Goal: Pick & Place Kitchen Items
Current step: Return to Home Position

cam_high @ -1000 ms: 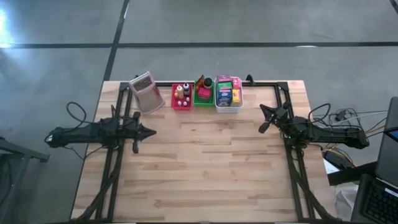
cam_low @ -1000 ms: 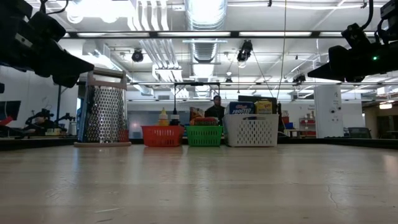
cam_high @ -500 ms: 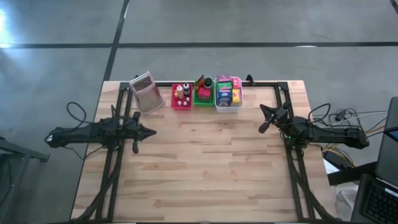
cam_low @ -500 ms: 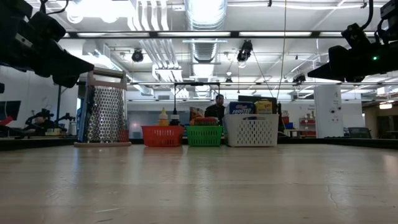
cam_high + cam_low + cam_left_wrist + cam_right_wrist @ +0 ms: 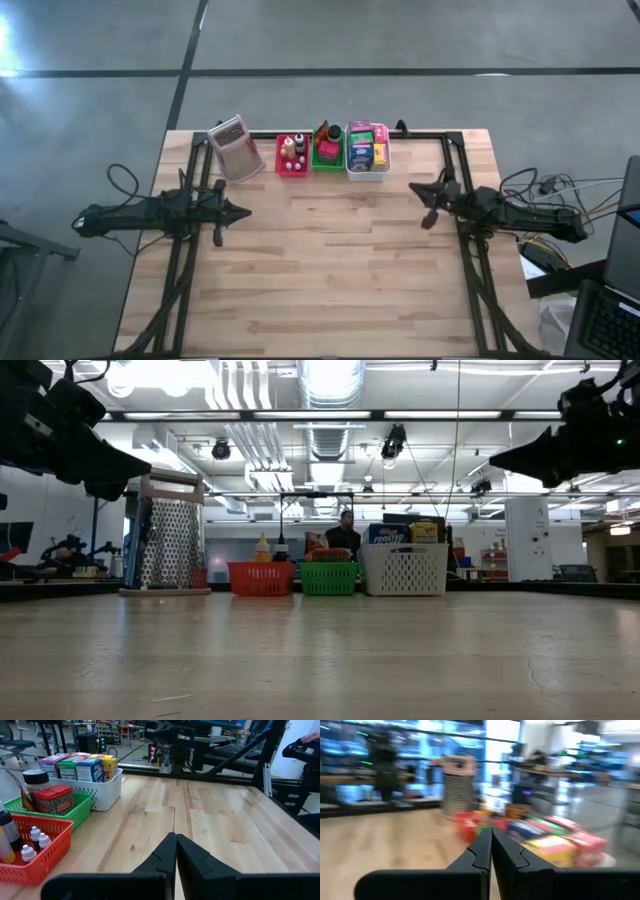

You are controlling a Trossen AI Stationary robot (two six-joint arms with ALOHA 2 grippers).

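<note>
At the far edge of the surface (image 5: 330, 270), the kitchen items (image 5: 90, 767) sit inside the red tray (image 5: 260, 580), green tray (image 5: 329, 580) and white tray (image 5: 405, 572); I see only the grater standing outside them; the left tool (image 5: 244, 212) and right tool (image 5: 414, 188) hover empty at either side, fingers together; sorting looks finished; only parking the arms seems left.

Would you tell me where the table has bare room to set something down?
Bare wood lies between the left hand and right hand, from the bins to the near edge. Crowded: the back edge, grater plus bins.
</note>
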